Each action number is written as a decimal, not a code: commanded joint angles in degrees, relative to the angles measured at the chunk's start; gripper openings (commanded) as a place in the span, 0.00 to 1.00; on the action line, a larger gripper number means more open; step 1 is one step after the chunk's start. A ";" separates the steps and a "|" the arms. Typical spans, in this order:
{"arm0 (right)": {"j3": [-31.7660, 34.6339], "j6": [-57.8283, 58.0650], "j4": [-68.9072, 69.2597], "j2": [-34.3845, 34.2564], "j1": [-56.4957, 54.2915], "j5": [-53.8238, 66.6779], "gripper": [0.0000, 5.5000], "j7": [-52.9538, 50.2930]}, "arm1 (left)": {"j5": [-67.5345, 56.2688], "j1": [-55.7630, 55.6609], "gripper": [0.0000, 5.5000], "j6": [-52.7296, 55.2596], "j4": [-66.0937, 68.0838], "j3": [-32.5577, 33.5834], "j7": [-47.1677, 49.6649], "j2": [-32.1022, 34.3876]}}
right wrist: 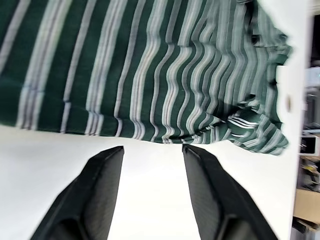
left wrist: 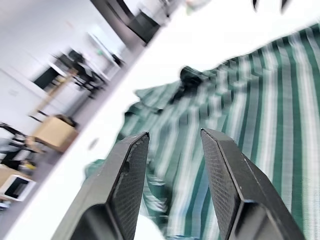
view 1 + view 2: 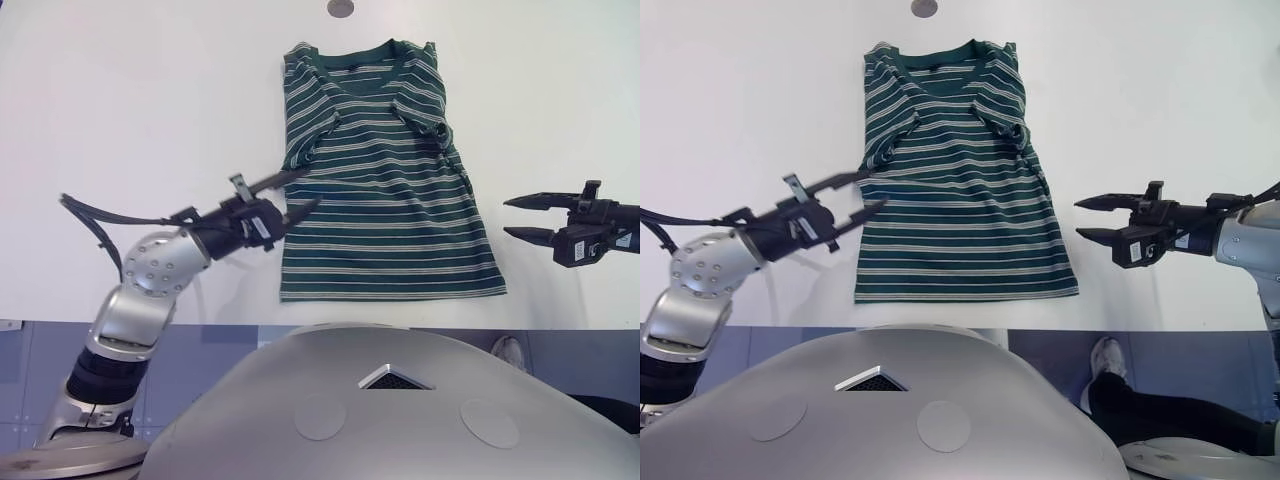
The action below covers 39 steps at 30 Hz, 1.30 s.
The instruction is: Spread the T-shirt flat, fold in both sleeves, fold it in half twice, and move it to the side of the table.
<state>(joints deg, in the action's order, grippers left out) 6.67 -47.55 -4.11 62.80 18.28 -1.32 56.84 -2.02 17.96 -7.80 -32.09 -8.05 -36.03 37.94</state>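
T-shirt (image 3: 385, 180) flat on the table (image 3: 150, 100), sleeves tucked in. At its left edge sits the left gripper (image 3: 310, 188), partly open; the right gripper (image 3: 506, 218), also partly open, stands apart off the right edge. Half-fold likely next: pinch both hem corners, lift evenly.

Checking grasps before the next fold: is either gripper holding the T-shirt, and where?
Nothing is held: left gripper and right gripper are open, T-shirt ungrasped.
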 commanded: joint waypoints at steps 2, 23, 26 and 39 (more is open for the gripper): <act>2.85 -14.21 -4.61 -2.16 1.45 -7.33 0.43 -7.00 | 6.67 0.03 0.40 -25.06 12.83 6.25 -2.55 8.09; 11.04 -43.71 -19.20 -8.65 2.87 -36.94 0.67 -26.42 | 43.77 14.04 0.62 -62.04 31.00 0.93 8.36 8.86; 10.61 -44.15 -19.50 -6.99 3.36 -36.96 0.67 -27.92 | 48.96 17.34 0.62 -56.71 26.80 0.49 10.30 4.79; 7.71 -43.57 -19.31 -5.48 4.85 -39.14 0.67 -30.16 | 53.81 11.53 0.62 -51.26 33.49 0.46 17.01 11.15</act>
<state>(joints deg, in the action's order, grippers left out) 15.41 -91.46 -23.70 55.84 22.25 -37.67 25.72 43.30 30.38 -67.55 -4.89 -7.95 -13.08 43.55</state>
